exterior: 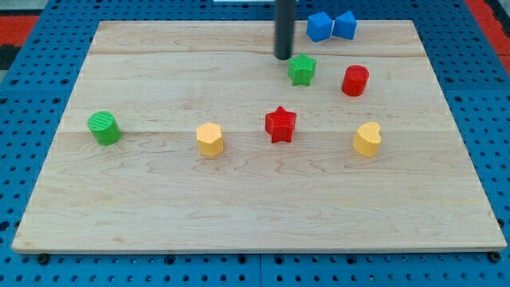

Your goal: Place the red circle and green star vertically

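Observation:
The green star (302, 69) lies near the view's top, right of centre. The red circle (355, 80) stands to its right and slightly lower, a short gap apart. My tip (284, 57) is just to the upper left of the green star, close to it; I cannot tell whether it touches. The rod runs up out of the view's top.
A red star (280, 124) lies at the centre. A yellow hexagon (210, 139) is left of it and a yellow heart-like block (367, 139) at the right. A green circle (103, 127) is at far left. Two blue blocks (332, 26) sit at the top edge of the wooden board (159, 207).

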### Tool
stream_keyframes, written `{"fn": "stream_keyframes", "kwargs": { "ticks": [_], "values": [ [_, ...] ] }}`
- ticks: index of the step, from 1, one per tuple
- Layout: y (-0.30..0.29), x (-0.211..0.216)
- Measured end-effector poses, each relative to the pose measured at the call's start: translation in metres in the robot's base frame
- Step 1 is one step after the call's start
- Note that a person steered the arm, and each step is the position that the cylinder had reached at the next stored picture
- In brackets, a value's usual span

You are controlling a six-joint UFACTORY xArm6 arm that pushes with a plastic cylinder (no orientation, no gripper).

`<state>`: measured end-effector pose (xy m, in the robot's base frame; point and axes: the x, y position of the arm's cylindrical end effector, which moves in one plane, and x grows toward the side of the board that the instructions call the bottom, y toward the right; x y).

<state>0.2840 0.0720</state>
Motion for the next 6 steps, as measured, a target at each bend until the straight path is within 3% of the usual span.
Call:
{"fn": "stream_keyframes", "kwargs": {
  "ticks": [1, 2, 3, 5, 6],
  "values": [
    [0.098, -0.002],
    [0.156, 0.011],
    [0.137, 0.056],
    [-0.032, 0.054],
    [-0.034, 0.056]
  ]
}}
